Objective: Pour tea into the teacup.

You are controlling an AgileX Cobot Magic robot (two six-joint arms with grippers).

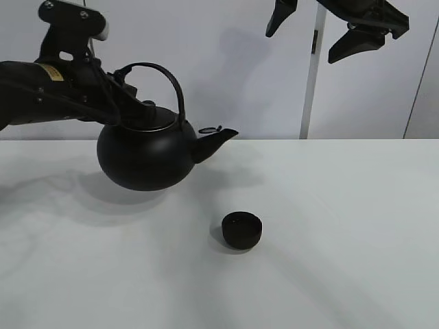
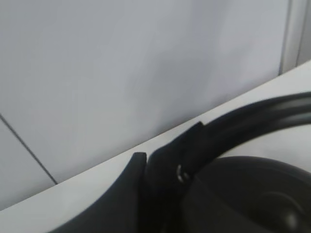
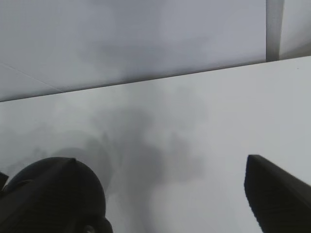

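Small round black teacup (image 1: pixel 241 229); upright on white table (image 1: pixel 343 260); contents unreadable.

The left arm (image 1: pixel 34 103) is black and thick, with a small yellow sticker (image 1: pixel 50 72) on it. A black bracket (image 1: pixel 65 20) on top has shiny screws (image 1: pixel 48 5) and a white end (image 1: pixel 101 29). The right gripper (image 1: pixel 302 45) has two black pointed fingers (image 1: pixel 353 44).

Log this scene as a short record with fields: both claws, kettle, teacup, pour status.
kettle: appears lifted off the table, spout toward the right arm's side
left claw: shut on the kettle's arched handle
teacup: upright on the table, nearer the camera than the spout, untouched; contents not discernible
right claw: open, empty, raised high
pour: no stream visible
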